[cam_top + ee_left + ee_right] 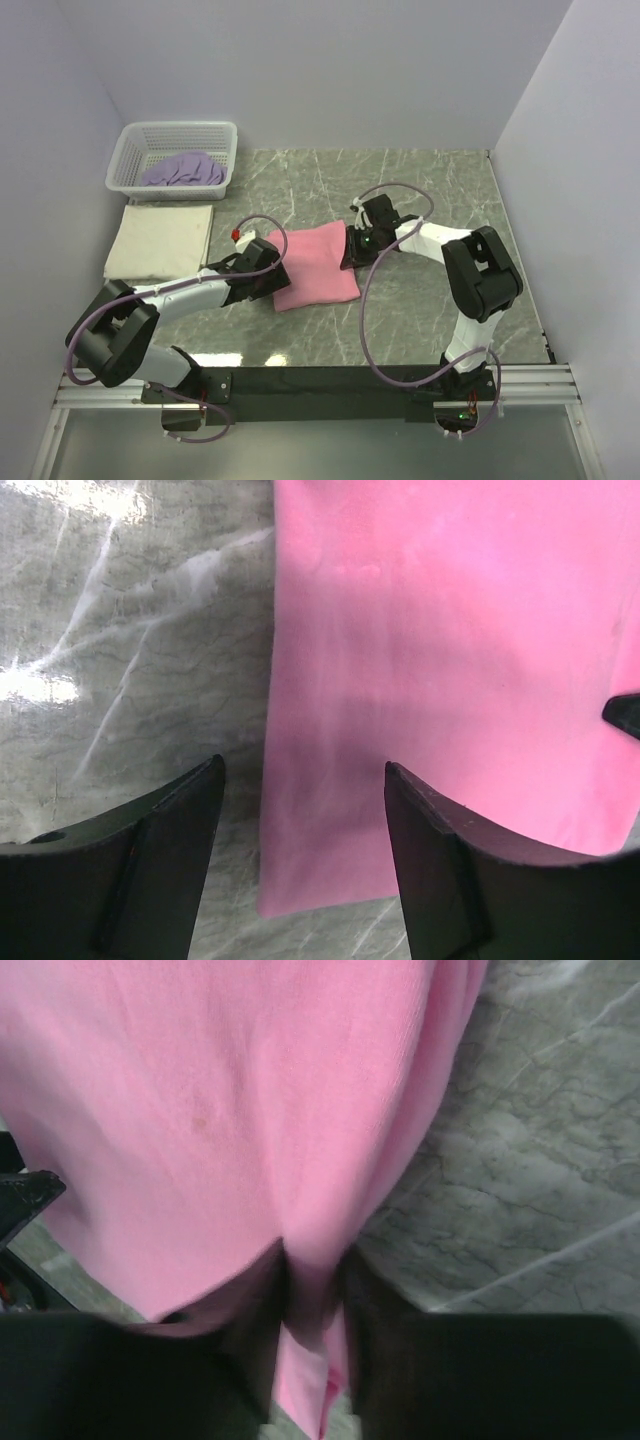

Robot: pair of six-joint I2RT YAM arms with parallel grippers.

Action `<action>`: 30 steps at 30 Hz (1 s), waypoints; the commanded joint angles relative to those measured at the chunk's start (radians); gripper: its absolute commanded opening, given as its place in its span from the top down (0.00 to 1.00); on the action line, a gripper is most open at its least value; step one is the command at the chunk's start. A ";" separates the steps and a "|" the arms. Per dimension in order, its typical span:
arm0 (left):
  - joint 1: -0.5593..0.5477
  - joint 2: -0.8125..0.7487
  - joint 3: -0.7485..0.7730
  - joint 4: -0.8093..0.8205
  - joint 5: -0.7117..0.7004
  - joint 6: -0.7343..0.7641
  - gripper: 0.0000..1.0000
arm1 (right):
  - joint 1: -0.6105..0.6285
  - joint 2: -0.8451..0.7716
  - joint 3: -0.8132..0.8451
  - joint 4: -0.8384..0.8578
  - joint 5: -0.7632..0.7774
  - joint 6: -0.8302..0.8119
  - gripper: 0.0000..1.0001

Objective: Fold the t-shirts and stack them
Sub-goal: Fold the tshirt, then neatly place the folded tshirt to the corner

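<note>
The pink t-shirt [318, 262] lies folded into a rectangle at the table's middle. My right gripper [350, 250] is shut on its right edge; in the right wrist view the pink fabric [250, 1110] is pinched between the fingers [255, 1350]. My left gripper [268, 270] is open at the shirt's left edge; in the left wrist view its fingers [450, 870] straddle the corner of the pink shirt [440, 660] without holding it. The cream t-shirt [160, 242] lies folded flat at the left. The lavender t-shirt [183, 170] is crumpled inside the basket.
The white lattice basket [128, 160] stands at the back left corner, just behind the cream shirt. White walls close in the table on the left, back and right. Grey marble tabletop [430, 180] surrounds the shirts.
</note>
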 commanded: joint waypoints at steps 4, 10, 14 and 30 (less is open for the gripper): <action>0.001 0.003 0.017 0.024 0.006 0.006 0.30 | -0.007 -0.059 0.019 0.011 -0.007 0.016 0.93; 0.012 0.001 -0.034 0.062 0.018 -0.024 0.35 | -0.078 0.025 -0.070 0.134 -0.180 0.055 1.00; 0.029 -0.005 -0.051 0.076 0.041 -0.032 0.37 | -0.099 0.068 -0.079 0.162 -0.234 0.064 0.98; 0.033 -0.262 0.060 -0.134 0.020 -0.012 0.28 | -0.148 -0.257 -0.090 0.062 -0.071 0.096 0.59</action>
